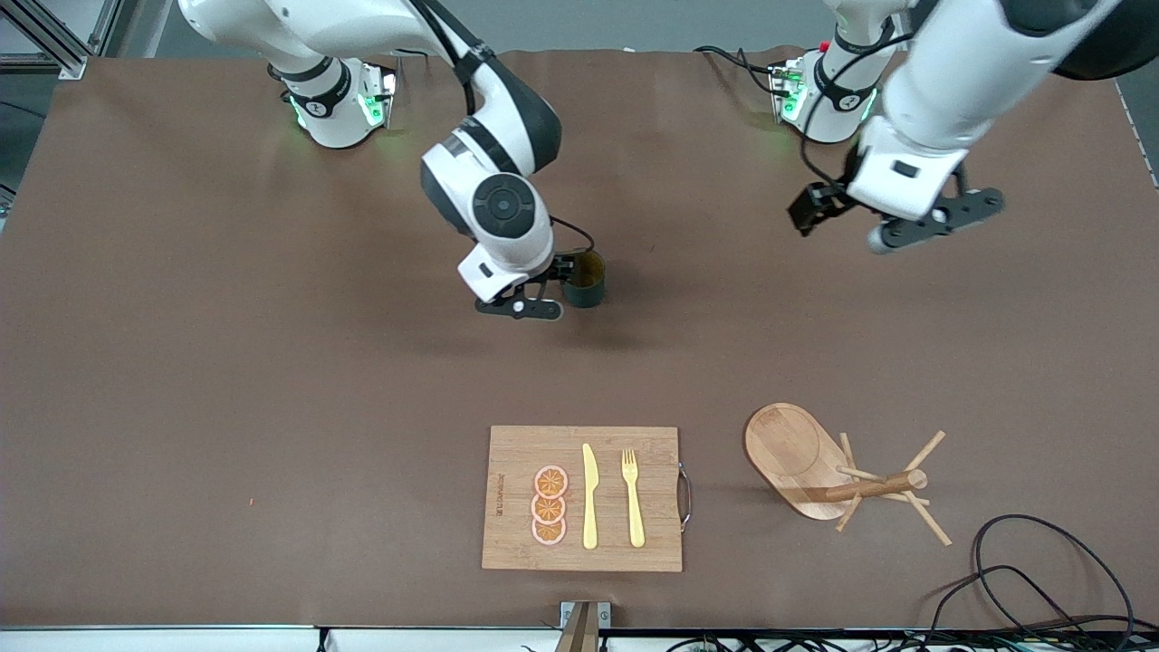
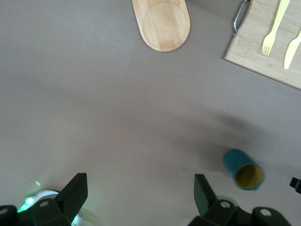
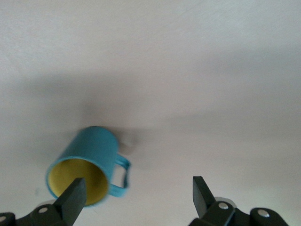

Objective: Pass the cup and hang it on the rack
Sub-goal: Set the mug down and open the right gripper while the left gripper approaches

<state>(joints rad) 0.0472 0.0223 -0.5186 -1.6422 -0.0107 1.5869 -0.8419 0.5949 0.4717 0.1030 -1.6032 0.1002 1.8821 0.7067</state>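
Front view, cutting board [image 1: 507, 480]: it lies nearest the camera on the brown counter [image 1: 226, 380], carrying three orange slices [image 1: 550, 505], a yellow knife [image 1: 589, 498] and a yellow fork [image 1: 633, 498].
Front view, rack [image 1: 801, 457]: the wooden mug tree stands just beside the board toward the left arm's end, pegs angled out from its post.
Front view, cables [image 1: 1041, 580]: black loops lie at the counter's edge near the rack.
Front view, cup [image 1: 586, 279]: the dark teal mug stands upright on the counter mid-table, well apart from the rack and farther from the camera than the board.
Front view, right pincer [image 1: 543, 290]: high above the counter, over the cup's side, its fingers apart, not gripping it.
Front view, left pincer [image 1: 896, 217]: it hangs above bare counter at the left arm's end, fingers spread wide, holding nothing.
Left wrist view: both dark fingers [image 2: 75, 195] stand wide apart over the counter; the cup [image 2: 242, 169], the rack's oval base [image 2: 162, 23] and a corner of the board [image 2: 263, 56] show below.
Right wrist view: the cup [image 3: 91, 162], yellow inside, handle outward, sits at one finger [image 3: 73, 197]; the pincer's fingers are parted, with part of the rim and yellow inside passing under that finger.
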